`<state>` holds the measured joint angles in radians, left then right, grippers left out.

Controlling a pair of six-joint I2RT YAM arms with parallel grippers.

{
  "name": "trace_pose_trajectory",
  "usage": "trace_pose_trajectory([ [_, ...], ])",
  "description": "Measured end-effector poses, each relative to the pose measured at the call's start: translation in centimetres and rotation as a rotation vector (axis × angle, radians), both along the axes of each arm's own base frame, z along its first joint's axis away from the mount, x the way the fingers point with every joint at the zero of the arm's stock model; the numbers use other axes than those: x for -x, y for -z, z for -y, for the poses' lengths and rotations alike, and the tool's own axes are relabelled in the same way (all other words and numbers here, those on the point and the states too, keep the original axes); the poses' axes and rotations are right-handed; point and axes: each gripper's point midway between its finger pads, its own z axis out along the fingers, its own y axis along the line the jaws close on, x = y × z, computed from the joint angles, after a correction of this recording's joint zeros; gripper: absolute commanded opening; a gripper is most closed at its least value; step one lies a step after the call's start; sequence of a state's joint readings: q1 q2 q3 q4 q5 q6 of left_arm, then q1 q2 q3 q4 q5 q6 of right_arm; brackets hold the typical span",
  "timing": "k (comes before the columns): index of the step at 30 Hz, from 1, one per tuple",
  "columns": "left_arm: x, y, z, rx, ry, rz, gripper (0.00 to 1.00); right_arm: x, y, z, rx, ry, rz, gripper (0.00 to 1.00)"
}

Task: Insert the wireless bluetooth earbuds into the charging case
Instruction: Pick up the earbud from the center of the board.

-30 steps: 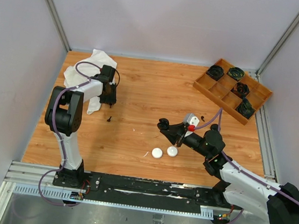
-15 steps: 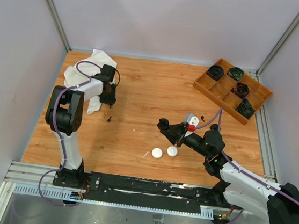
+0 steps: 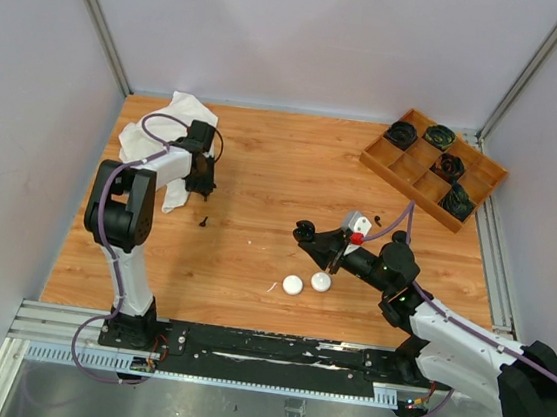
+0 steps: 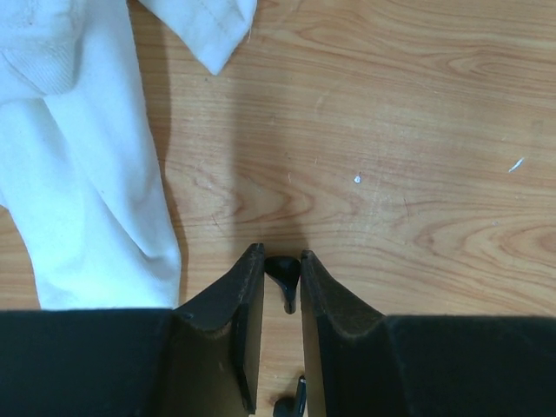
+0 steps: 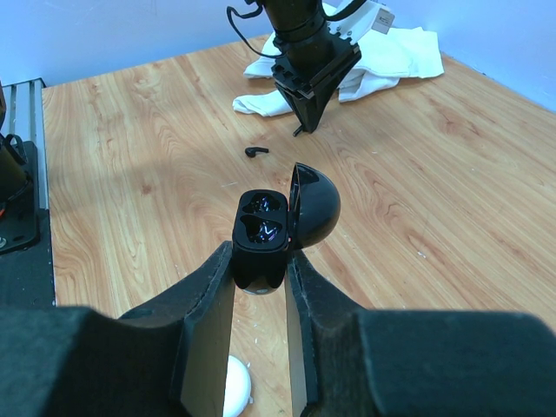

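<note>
My left gripper [image 3: 200, 188] is shut on a black earbud [image 4: 283, 276] held at its fingertips, just above the wood beside the white cloth. A second black earbud lies on the table just in front of it [image 3: 202, 222]; it also shows in the right wrist view [image 5: 254, 152] and at the bottom of the left wrist view [image 4: 291, 401]. My right gripper [image 3: 317, 243] is shut on an open black charging case [image 5: 261, 233]. Its lid [image 5: 314, 207] is swung up and both sockets are empty. The case is held above the table's middle, facing the left gripper [image 5: 301, 122].
A white cloth [image 3: 160, 140] lies at the far left. Two white round pucks [image 3: 293, 285] [image 3: 321, 282] lie under the right gripper. A wooden tray [image 3: 389, 169] with several dark coiled cables stands at the back right. A small black piece [image 3: 378, 220] lies in front of the tray.
</note>
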<state>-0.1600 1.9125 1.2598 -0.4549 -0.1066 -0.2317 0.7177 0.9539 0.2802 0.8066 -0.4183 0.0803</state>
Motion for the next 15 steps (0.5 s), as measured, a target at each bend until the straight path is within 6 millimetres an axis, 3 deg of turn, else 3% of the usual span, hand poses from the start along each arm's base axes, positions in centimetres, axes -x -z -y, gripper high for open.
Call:
trace_pose_trajectory([
  [6,0.5,-0.1,0.7,0.016,0.001,0.031,0.19,0.0,0.1,0.0,0.002,0.000,-0.002,0.02],
  [15,4.2,-0.9,5.4,0.064,0.072,0.065,0.17,-0.3,0.1,0.1,0.011,0.011,0.017,0.02],
])
